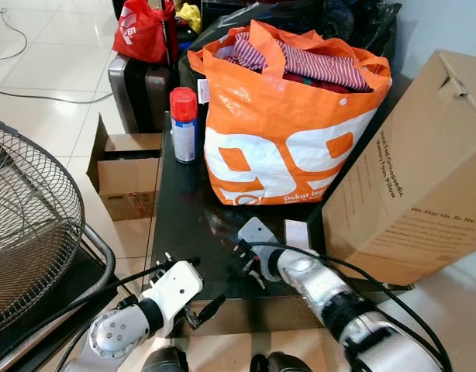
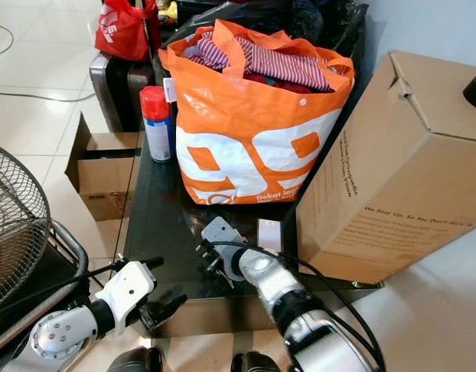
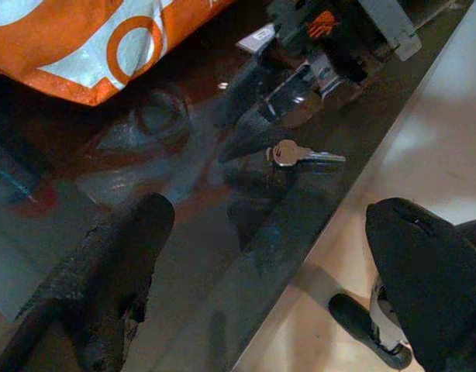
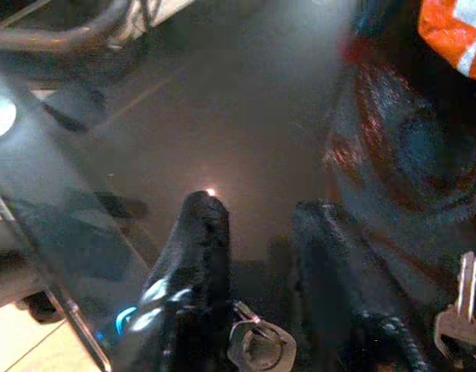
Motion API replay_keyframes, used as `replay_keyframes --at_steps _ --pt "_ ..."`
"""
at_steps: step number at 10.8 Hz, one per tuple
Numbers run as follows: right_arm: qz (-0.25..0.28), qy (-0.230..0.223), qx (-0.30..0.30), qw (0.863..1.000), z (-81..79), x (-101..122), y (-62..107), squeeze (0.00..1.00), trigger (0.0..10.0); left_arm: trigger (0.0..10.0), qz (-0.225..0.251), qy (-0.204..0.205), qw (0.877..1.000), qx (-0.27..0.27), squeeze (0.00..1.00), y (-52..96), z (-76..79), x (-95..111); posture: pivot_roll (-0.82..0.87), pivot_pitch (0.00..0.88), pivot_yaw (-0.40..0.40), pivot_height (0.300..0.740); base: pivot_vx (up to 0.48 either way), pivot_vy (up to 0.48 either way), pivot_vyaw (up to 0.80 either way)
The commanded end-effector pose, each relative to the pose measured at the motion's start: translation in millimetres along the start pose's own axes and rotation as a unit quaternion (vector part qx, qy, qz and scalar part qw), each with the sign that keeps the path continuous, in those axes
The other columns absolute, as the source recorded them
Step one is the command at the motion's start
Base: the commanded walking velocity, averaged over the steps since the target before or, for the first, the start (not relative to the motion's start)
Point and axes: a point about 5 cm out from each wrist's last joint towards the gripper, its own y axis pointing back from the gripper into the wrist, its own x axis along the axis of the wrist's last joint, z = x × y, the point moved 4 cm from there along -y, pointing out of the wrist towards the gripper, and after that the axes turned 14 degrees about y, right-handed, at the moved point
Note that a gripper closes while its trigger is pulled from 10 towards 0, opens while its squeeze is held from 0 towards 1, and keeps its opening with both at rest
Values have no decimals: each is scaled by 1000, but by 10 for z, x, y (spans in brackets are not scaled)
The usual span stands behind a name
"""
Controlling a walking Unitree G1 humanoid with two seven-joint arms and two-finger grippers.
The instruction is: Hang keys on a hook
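A small bunch of silver keys (image 3: 296,155) lies on the black glass table (image 1: 184,225) close to its front edge. My right gripper (image 1: 246,260) reaches down onto the glass over the bunch. In the right wrist view its black fingers (image 4: 199,256) stand a little apart, the key ring (image 4: 257,341) lies between them near their base, and one key (image 4: 459,318) lies outside them. My left gripper (image 1: 207,283) hovers at the table's front edge just left of the keys, open wide and holding nothing.
A full orange shopping bag (image 1: 284,132) and a red-capped spray can (image 1: 183,124) stand further back on the table. A large cardboard box (image 1: 416,178) closes off the right side. A floor fan (image 1: 29,225) stands at the left, with an open carton (image 1: 129,182) behind it.
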Motion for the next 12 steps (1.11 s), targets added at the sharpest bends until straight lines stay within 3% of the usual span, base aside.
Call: replay_keyframes --at_steps 1,3,5,6,7,12 --pt "2 0 6 1000 8 -40 46 1000 10000 10000 3 -2 1000 -5 0 -11 32 28 32 134 -112 740 0 0 0" --pt "-6 15 8 1000 77 -212 219 1000 10000 10000 3 0 1000 -6 0 -20 37 34 28 133 -113 740 0 0 0" --pt "-9 53 41 998 2 -286 303 1000 10000 10000 2 -1 1000 -9 0 -20 35 32 24 134 -108 740 0 0 0" --pt "-18 74 52 996 -34 -331 308 941 10000 10000 0 -3 1000 -12 0 -17 35 32 24 136 -108 740 0 0 0" --pt "-22 87 57 994 -59 -343 301 0 10000 10000 0 -4 1000 -13 0 -14 33 32 24 137 -109 740 0 0 0" --pt "-48 89 33 994 -95 -345 164 0 10000 10000 -5 -1 1000 -9 0 -7 22 30 33 146 -125 740 0 0 0"
